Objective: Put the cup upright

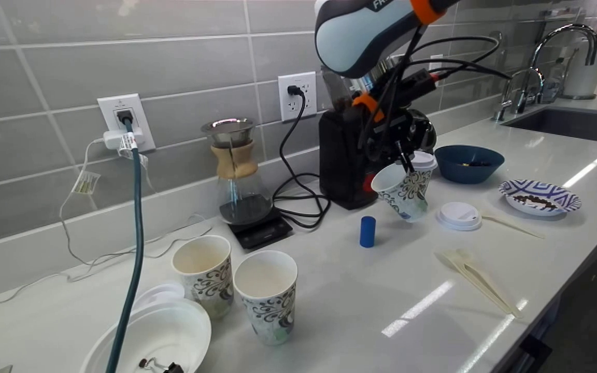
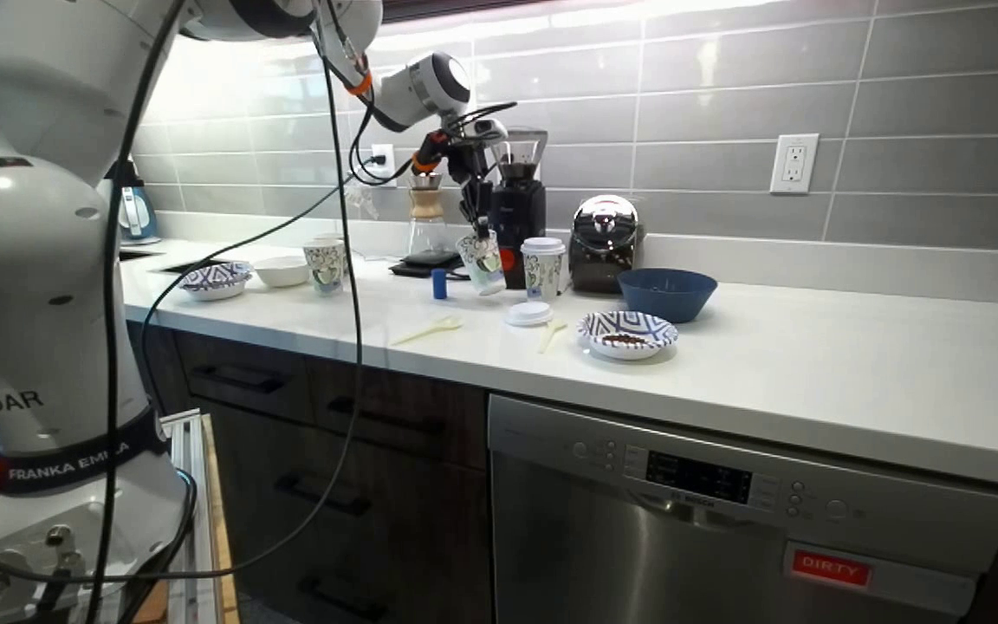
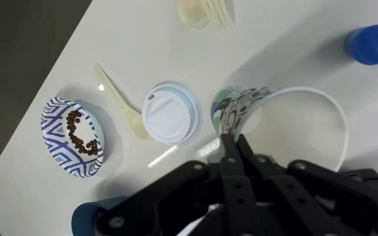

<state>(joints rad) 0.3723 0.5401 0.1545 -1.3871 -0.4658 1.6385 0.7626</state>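
Observation:
The cup (image 1: 396,201) is a white paper cup with a printed pattern. It is tilted, mouth up and to the left, base low to the right. It also shows tilted in an exterior view (image 2: 482,263) and, with its open inside facing the camera, in the wrist view (image 3: 302,127). My gripper (image 3: 235,136) is shut on the cup's rim, one fingertip outside the wall and one inside. It comes down from above in both exterior views (image 1: 406,163) (image 2: 481,230). I cannot tell whether the cup's base touches the counter.
A lidded patterned cup (image 2: 544,270) and black grinder (image 1: 342,155) stand close by. A blue cylinder (image 1: 367,231), white lid (image 1: 459,215), spoon (image 3: 118,98), fork (image 1: 477,280), blue bowl (image 1: 464,173) and patterned bowl (image 1: 570,201) lie around. Two patterned cups (image 1: 272,313) stand nearer the camera.

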